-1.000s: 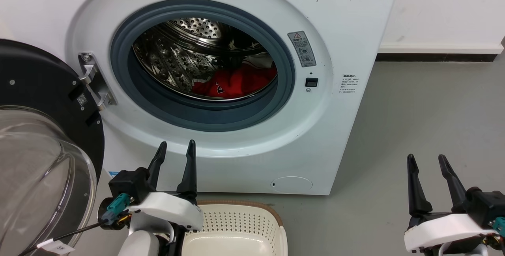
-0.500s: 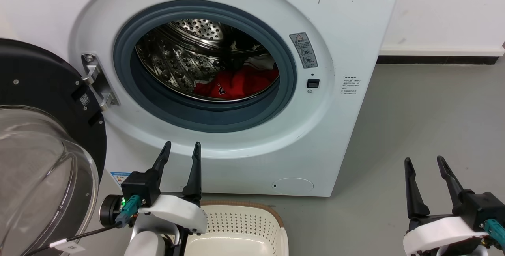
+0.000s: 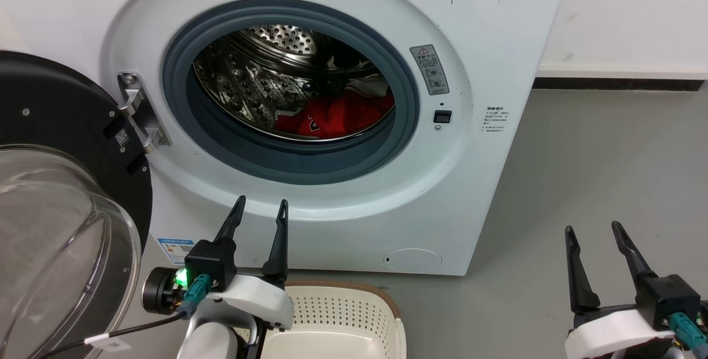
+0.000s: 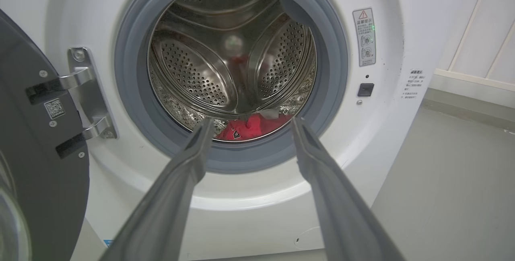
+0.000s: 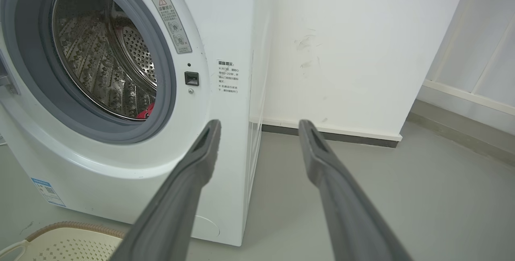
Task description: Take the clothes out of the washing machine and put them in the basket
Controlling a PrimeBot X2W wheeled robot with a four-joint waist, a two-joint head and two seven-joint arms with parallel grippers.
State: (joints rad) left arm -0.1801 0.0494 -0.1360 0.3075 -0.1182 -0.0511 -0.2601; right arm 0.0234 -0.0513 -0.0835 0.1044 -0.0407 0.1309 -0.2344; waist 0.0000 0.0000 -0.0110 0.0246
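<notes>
The white washing machine [image 3: 487,43] stands with its porthole open. Red clothes [image 3: 337,118] with white trim lie at the bottom of the steel drum; they also show as red clothes [image 4: 251,126] between my left fingers' tips and as a red scrap of clothes [image 5: 145,111] at the drum's lower edge. My left gripper [image 3: 261,207] is open and empty, in front of the machine below the porthole. Off to the right, over the floor, my right gripper [image 3: 593,229] is open and empty too. The cream basket [image 3: 337,315] sits on the floor before the machine, beside my left arm.
The black-framed glass door [image 3: 61,193] hangs swung open at the left, close to my left arm. Grey floor [image 3: 581,171] stretches right of the machine to a white wall [image 3: 630,10] with a dark skirting. The basket's rim [image 5: 68,227] shows at the lower left.
My left gripper has moved a little right and slightly down in the head view. The right gripper has sunk slightly. The whole picture has shifted a bit, so the camera moved.
</notes>
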